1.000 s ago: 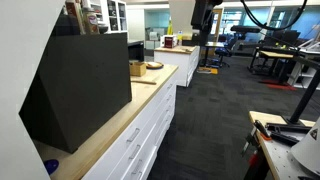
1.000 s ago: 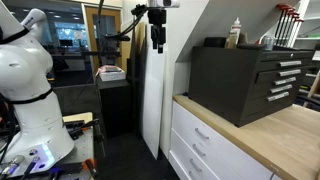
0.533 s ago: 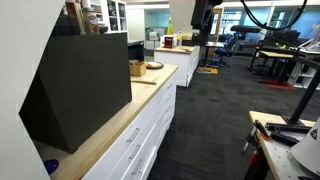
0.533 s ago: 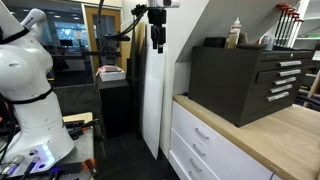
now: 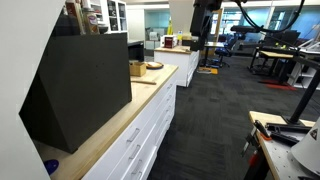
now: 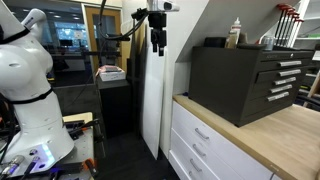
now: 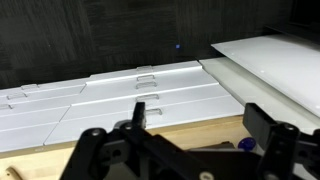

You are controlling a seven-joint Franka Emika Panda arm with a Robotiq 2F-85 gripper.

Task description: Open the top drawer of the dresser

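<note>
The dresser is a long low white cabinet with a light wood countertop; it also shows in an exterior view. Its top drawer is shut, and its slim silver bar handle sits just under the countertop edge. My gripper is open and empty, with its fingers spread wide. It hangs high in the air, well above and away from the drawers, in both exterior views.
A big black rectangular box with drawers stands on the countertop. A small blue object lies on the wood near the edge. Bottles and boxes stand further along the counter. Dark carpet lies in front of the dresser.
My gripper has shifted slightly downward. The drawers have not moved.
</note>
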